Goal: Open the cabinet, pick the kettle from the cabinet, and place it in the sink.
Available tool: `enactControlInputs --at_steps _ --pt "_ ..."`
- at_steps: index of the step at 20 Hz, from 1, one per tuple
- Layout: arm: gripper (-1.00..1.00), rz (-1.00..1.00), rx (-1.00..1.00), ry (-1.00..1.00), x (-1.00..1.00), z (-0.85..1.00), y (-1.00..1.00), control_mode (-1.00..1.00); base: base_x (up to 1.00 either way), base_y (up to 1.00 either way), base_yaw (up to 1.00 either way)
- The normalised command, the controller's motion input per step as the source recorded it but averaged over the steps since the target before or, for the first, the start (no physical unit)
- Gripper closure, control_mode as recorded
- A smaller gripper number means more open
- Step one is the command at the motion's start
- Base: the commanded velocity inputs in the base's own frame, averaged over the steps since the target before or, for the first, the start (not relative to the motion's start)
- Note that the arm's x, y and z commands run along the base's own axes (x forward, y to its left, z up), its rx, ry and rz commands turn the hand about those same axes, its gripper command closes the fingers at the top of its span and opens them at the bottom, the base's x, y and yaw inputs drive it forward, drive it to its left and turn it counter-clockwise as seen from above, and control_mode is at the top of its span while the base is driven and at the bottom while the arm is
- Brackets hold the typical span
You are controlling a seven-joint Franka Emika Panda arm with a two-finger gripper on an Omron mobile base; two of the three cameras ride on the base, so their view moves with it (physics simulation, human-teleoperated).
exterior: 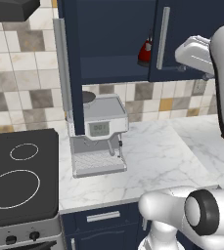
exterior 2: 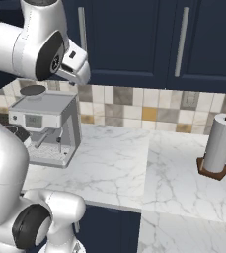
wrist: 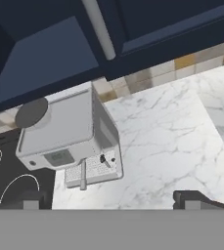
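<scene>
One cabinet [exterior: 113, 44] door stands open at the frame's top, the red kettle [exterior: 145, 51] on its shelf, while the hand [wrist: 111, 200], fingers spread wide, holds nothing above the marble bench [exterior: 167, 151].

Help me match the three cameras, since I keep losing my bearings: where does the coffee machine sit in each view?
Left base view: coffee machine at centre, slightly left, against the tiled wall.
Right base view: coffee machine at middle left, beside the arm.
Hand view: coffee machine left of centre, seen from above.
Shared landmark: the white marble counter it stands on.
</scene>
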Motion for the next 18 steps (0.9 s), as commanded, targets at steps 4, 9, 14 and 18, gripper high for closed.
enactControlInputs --at_steps 4,9,14,18 --pt "-1.00 -0.03 0.00 -0.01 0.23 -0.02 -0.05 -1.00 0.00 0.00 0.00" --pt "-1.00 -0.02 0.00 -0.03 0.32 0.00 0.00 -1.00 0.00 0.00 0.00" --pt "-1.00 0.00 0.00 -0.06 0.33 -0.01 0.00 -1.00 0.00 0.00 0.00" --pt "-1.00 0.00 0.00 -0.07 0.33 -0.01 0.00 -1.00 0.00 0.00 0.00"
